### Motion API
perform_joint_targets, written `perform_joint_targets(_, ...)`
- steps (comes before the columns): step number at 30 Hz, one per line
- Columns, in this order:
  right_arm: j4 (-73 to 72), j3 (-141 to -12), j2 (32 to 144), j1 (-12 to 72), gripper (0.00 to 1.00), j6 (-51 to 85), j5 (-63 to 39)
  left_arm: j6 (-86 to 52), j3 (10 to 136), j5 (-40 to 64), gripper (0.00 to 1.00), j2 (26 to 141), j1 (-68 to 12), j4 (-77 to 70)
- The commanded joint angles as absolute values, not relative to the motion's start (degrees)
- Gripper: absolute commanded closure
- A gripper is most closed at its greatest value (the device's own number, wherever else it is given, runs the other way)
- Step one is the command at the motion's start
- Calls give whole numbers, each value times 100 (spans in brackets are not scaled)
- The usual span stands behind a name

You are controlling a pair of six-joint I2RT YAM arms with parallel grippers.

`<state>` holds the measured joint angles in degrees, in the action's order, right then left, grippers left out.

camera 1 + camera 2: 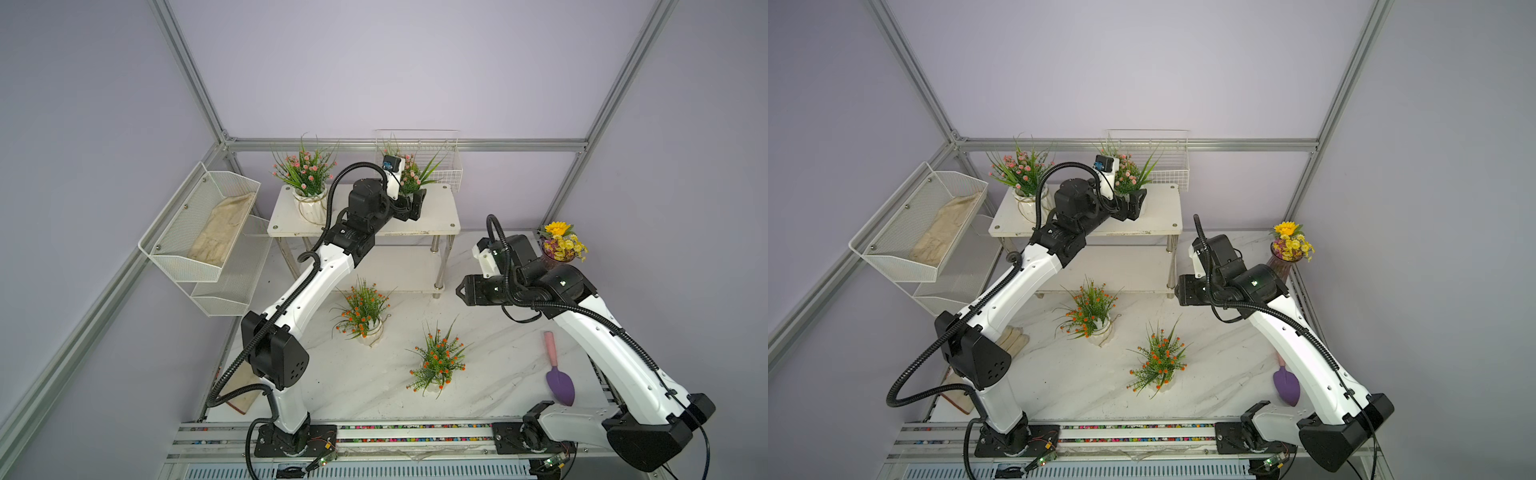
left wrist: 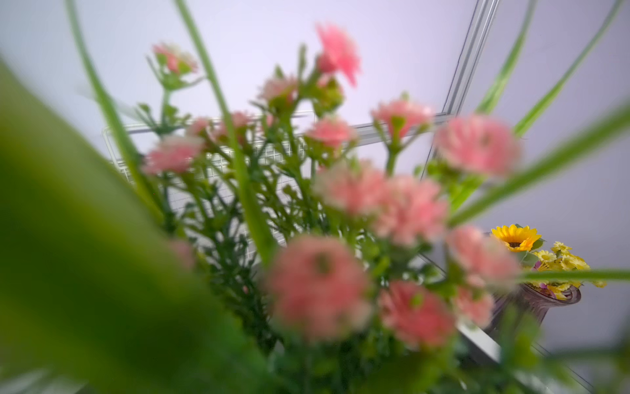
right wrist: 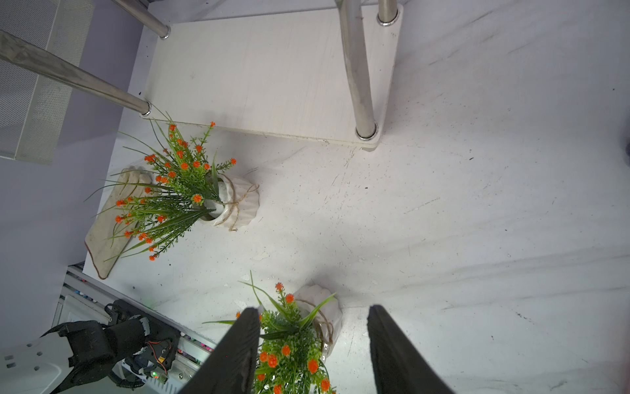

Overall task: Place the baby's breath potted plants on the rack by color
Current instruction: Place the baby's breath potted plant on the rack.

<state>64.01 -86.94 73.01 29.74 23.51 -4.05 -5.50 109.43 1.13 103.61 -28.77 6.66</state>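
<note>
The white two-tier rack (image 1: 436, 214) stands at the back of the table. A pink baby's breath plant (image 1: 306, 172) in a white ribbed pot sits on the left of its top board. A second pink plant (image 1: 410, 173) stands mid-board, and my left gripper (image 1: 415, 205) is at its pot, which is hidden. The left wrist view is filled with blurred pink blossoms (image 2: 317, 283), and the jaws do not show there. Two orange plants (image 1: 363, 309) (image 1: 438, 360) stand on the table. My right gripper (image 3: 313, 308) hovers open and empty above the nearer orange plant (image 3: 289, 344).
A purple vase of yellow flowers (image 1: 559, 245) stands at the back right. A purple trowel with a pink handle (image 1: 559, 382) lies under the right arm. White mesh wall baskets (image 1: 199, 232) hang on the left and a wire basket (image 1: 436, 162) behind the rack. A glove (image 3: 109, 232) lies at the table's left edge.
</note>
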Motion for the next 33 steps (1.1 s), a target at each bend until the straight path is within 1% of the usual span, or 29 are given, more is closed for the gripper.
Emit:
perform_joint_targets(1, 6274, -8706, 7317, 2953, 44, 2357, -448, -620, 11205, 70, 0, 10153, -2821, 236)
perform_joint_targets(8, 6216, -8666, 7322, 2954, 43, 2339, -453, -636, 10845, 78, 0, 9853, -2804, 312)
perform_joint_targets(13, 6140, -8678, 7413, 2954, 43, 2305, -465, -686, 9938, 154, 0, 9207, -2812, 188)
perform_joint_targets(19, 5961, -8648, 7521, 2953, 43, 2287, -536, -679, 8686, 394, 0, 8152, -2812, 131)
perform_joint_targets(22, 5858, -8578, 7609, 2953, 43, 2301, -491, -825, 7948, 339, 0, 7350, -2847, 149)
perform_joint_targets(25, 5567, -8401, 7748, 2955, 43, 2355, -648, -1002, 7064, 104, 0, 6606, -2940, 135)
perform_joint_targets(28, 5220, -8229, 8059, 2968, 46, 2339, -949, -1113, 6094, -234, 0, 5883, -3141, 92)
perform_joint_targets(31, 4922, -8130, 8365, 3092, 48, 2347, -1041, -1186, 5188, -677, 0, 5220, -3324, 61)
perform_joint_targets(33, 4747, -8095, 8592, 3288, 49, 2397, -998, -1503, 4530, -765, 0, 4723, -3373, -72)
